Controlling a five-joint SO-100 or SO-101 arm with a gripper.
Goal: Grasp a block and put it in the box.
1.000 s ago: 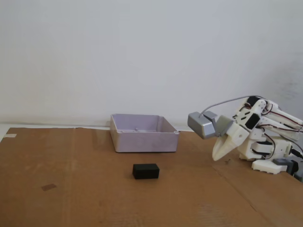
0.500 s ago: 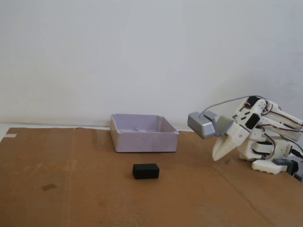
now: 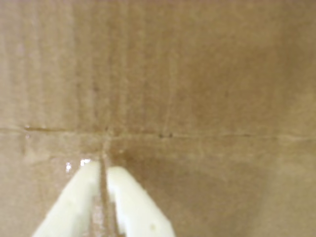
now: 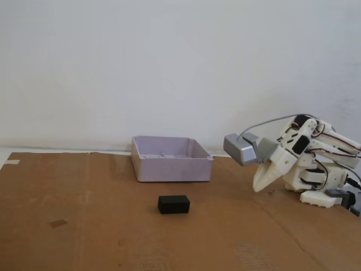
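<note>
The pincer hangs folded near the arm's base, fingers pressed together and seemingly empty — a rest pose, I judge — while the block lies on the cardboard-covered table just before the box.

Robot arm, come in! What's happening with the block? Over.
Gripper shut, empty, tucked near the base. Block alone on the cardboard, in front of the box. Nothing between them.
</note>
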